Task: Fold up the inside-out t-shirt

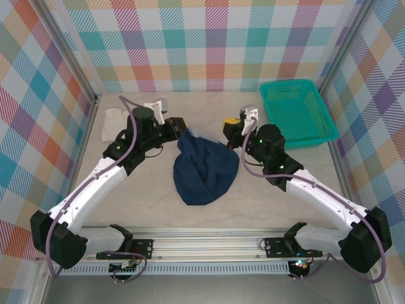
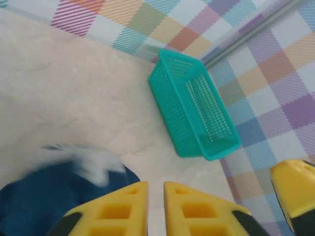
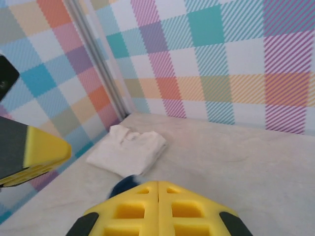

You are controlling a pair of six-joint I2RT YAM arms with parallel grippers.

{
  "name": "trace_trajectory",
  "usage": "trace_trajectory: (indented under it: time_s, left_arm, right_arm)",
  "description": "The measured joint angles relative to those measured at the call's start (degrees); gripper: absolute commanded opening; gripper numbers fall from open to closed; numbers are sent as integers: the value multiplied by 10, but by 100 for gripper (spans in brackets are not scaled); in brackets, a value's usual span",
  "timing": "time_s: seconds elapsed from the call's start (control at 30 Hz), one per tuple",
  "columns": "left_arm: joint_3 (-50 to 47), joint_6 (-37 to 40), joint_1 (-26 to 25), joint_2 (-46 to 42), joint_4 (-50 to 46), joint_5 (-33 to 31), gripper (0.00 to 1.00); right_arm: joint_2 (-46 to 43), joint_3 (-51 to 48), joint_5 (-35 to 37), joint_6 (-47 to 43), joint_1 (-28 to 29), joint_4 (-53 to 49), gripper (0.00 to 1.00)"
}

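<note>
Lengthwise, the inside-out t-shirt (image 1: 205,171) runs near to far

Top cam: fixed high behind arm bases, looks down on whole table (image 1: 209,104). Left wrist cam: low, close, faces 3 o'clock at teal basket (image 2: 170,113). Right wrist cam: low, faces 9 o'clock at white folded shirt (image 3: 128,150). Top shares both; navy t-shirt (image 1: 205,168) edge in all three.
</note>
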Motion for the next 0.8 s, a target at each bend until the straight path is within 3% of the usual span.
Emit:
trace_trajectory:
  time_s: [0.1, 0.2, 0.27, 0.33, 0.47, 0.53, 0.67, 0.8]
  left_arm:
    - [-5, 4, 1, -15, -2, -2, 0]
    - [-3, 13, 1, -16, -14, -17, 0]
    - [-4, 23, 4, -17, -37, -42, 0]
    - [-17, 30, 14, -26, -52, -65, 3]
    - [-63, 34, 69, -49, -84, -80, 41]
    - [-88, 25, 84, -45, -88, -69, 51]
    - [-157, 1, 87, 11, -70, -7, 61]
    - [-194, -15, 87, 80, -45, 42, 64]
  right_arm:
    - [20, 1, -32, 0, 26, -9, 30]
    - [51, 1, -39, -28, 68, -29, 46]
    - [71, 4, -38, -50, 90, -51, 50]
    - [101, 17, -37, -70, 107, -76, 52]
    - [157, 44, -25, -91, 116, -103, 53]
    - [162, 44, -18, -96, 115, -113, 53]
    - [163, 44, -10, -100, 113, -117, 53]
    - [167, 44, -8, -100, 111, -118, 53]
